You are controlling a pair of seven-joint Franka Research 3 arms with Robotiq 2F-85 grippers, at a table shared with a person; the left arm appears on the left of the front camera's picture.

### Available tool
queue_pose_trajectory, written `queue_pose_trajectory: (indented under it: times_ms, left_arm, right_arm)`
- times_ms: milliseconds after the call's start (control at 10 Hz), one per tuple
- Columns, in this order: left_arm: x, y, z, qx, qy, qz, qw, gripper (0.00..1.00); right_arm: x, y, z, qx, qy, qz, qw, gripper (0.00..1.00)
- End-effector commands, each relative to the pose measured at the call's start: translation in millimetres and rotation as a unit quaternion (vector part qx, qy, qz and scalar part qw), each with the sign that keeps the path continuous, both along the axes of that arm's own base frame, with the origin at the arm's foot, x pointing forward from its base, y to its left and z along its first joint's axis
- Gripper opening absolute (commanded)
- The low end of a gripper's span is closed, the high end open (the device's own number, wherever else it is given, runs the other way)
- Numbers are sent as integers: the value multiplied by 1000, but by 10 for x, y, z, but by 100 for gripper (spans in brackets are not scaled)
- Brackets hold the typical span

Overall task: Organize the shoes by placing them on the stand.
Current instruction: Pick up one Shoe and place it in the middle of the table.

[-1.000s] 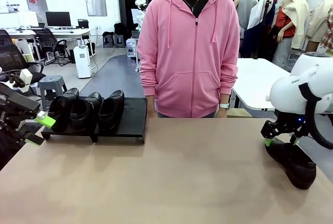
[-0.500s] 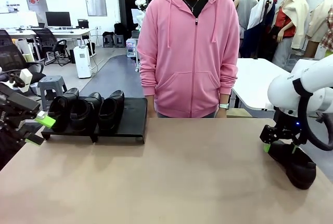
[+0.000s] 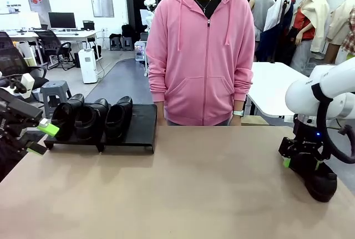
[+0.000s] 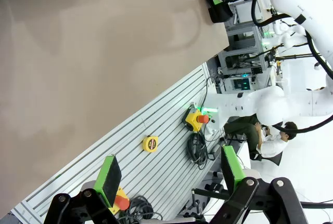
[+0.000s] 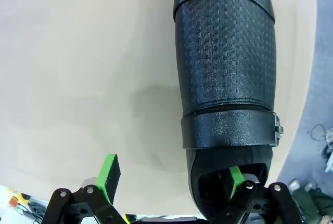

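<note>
1. Now the right gripper [image 3: 301,159] sits lower than it did a second ago: in the front view it has dropped from above the heel end of the last loose shoe [image 3: 317,176] to level with the shoe's opening, while that shoe has not shifted on the table [image 3: 194,194].
2. That reads as the final approach of a pick; the shoe is not yet clamped, so the lift and the carry to the stand [image 3: 138,128] are still to come.
3. The right gripper's jaws are spread wide. In its wrist view one green pad [image 5: 235,174] is inside the shoe's [image 5: 226,73] opening at the heel and the other pad [image 5: 110,174] hangs outside, over bare table, so the near side wall of the shoe lies between them. Whether the inner pad touches the lining I cannot tell.
4. From this gripper, the shoe runs straight ahead along the fingers, toe farthest away.
5. The left gripper [image 3: 41,138] is also spread wide and holds nothing; it hovers just beside the near left corner of the stand, apparently unmoved.
6. Three shoes [image 3: 91,118] already stand on the stand, just beyond the left gripper, leaving its right part bare for the fourth.
</note>
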State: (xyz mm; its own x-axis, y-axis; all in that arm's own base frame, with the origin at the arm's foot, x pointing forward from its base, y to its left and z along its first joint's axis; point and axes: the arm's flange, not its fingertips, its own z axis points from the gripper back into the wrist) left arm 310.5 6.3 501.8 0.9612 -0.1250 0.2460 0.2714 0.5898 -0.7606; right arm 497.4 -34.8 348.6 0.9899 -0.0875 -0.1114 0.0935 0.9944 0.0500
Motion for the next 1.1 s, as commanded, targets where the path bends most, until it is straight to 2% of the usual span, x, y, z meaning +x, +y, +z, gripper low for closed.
queue_pose_trajectory:
  times_ms: [0, 100, 500, 1000]
  left_arm:
    - [6, 2, 10, -13, -10, -6, 1000, 100]
    - [6, 2, 10, -13, -10, -6, 1000, 100]
    - [6, 2, 10, -13, -10, -6, 1000, 100]
    - [6, 2, 10, -13, -10, -6, 1000, 100]
  right_arm:
    - [67, 6, 47, -7, 12, -9, 1000, 56]
    - [96, -1, 30, -6, 17, -10, 1000, 0]
    - [73, 20, 32, -11, 25, -8, 1000, 0]
    - [33, 4, 73, -22, -9, -1, 1000, 0]
